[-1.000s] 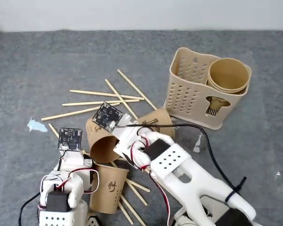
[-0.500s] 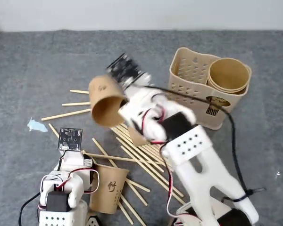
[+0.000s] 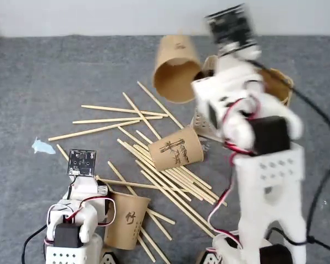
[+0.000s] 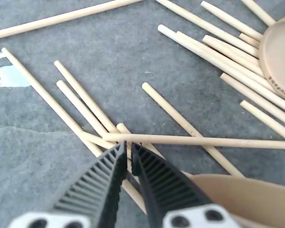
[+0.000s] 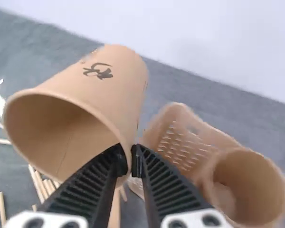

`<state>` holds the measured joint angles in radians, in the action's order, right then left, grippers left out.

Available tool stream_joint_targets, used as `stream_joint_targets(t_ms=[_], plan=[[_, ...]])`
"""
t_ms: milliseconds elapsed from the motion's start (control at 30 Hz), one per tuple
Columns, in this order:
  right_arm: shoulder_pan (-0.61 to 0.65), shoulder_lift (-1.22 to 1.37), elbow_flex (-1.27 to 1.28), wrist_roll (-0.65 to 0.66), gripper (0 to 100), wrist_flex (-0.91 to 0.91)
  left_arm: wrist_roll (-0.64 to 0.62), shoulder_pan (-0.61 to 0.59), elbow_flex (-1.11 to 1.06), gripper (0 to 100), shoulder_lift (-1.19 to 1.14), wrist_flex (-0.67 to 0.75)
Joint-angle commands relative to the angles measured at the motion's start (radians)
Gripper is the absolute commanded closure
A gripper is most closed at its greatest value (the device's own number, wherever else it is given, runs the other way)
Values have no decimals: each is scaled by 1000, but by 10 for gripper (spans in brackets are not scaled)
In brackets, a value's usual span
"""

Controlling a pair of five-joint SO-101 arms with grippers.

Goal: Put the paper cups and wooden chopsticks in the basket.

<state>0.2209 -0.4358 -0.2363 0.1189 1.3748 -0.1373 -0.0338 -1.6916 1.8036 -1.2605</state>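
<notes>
My right gripper (image 5: 128, 159) pinches the wall of the held cup (image 5: 80, 118) at its rim, one finger inside and one outside; the cup hangs on its side in the air, just beside the basket (image 5: 180, 137); nested cups (image 5: 242, 185) stand in one end of the basket. My left gripper (image 4: 128, 152) is pressed almost together with nothing in it, tips just above crossed chopsticks (image 4: 180, 114) on the table; a second cup (image 3: 126, 220) lies beside that arm; a third cup (image 3: 176, 148) lies among the chopsticks mid-table; a blue scrap (image 3: 42, 146) lies close beside the leftmost chopsticks.
</notes>
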Motion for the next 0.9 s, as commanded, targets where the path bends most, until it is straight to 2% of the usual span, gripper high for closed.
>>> stream_joint_targets(t_ms=[0, 433, 667, 867], plan=[[-76, -5, -167, -14, 991, 113, -11, 3, 8, 986, 17, -3], [-386, -7, -241, -20, 991, 300, -11, 3, 8, 986, 17, -3], [-398, -7, -241, -101, 991, 386, -11, 3, 8, 986, 17, -3], [-404, -4, -212, -147, 991, 390, -11, 3, 8, 986, 17, -3]])
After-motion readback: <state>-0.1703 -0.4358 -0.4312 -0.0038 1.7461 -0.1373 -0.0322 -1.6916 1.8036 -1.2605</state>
